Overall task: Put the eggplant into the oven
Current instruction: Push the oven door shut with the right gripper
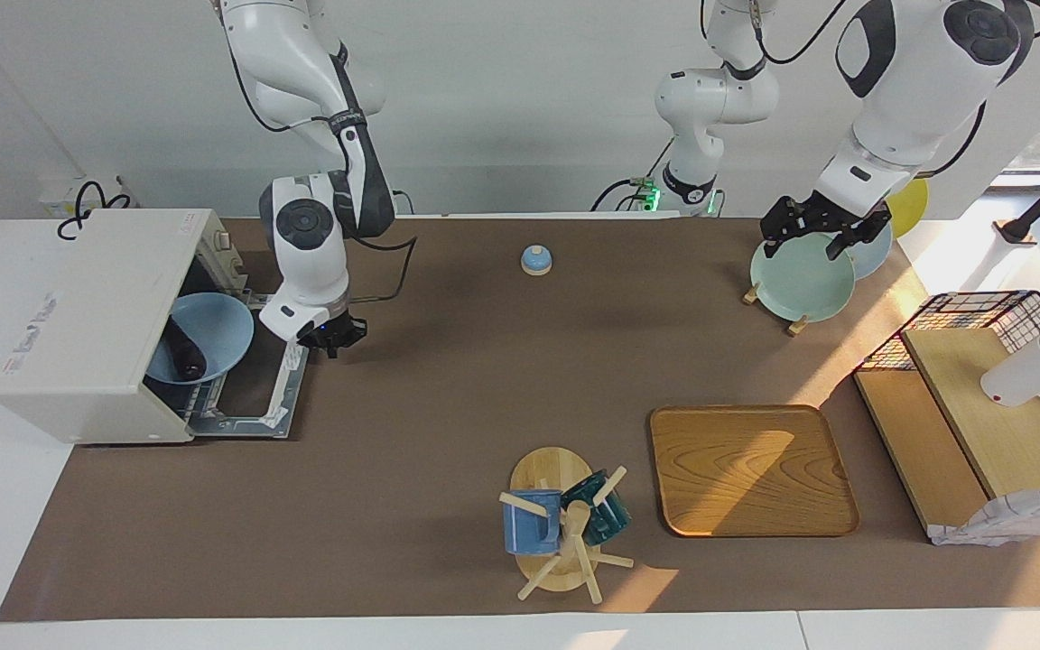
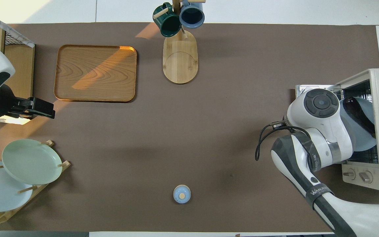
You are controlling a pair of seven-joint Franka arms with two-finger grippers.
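eggplant [image 1: 184, 354] on plate [image 1: 213, 336] in oven [image 1: 87, 325], frame left | my right gripper [image 1: 332, 336] empty, fingers together, just beyond door's outer edge | left gripper [image 1: 813, 233] spread, waiting | risk: I clip door, plate slides out

A wooden tray [image 1: 753, 469] lies on the brown table [image 1: 448, 397], beside a mug stand [image 1: 565, 542] holding a blue mug [image 1: 531, 524] and a green mug [image 1: 606, 510]. A small blue bell [image 1: 535, 260] sits near the robots. Green, blue and yellow plates [image 1: 800, 278] stand in a rack. A wire basket [image 1: 1007, 316] adjoins a wooden shelf [image 1: 962, 433].
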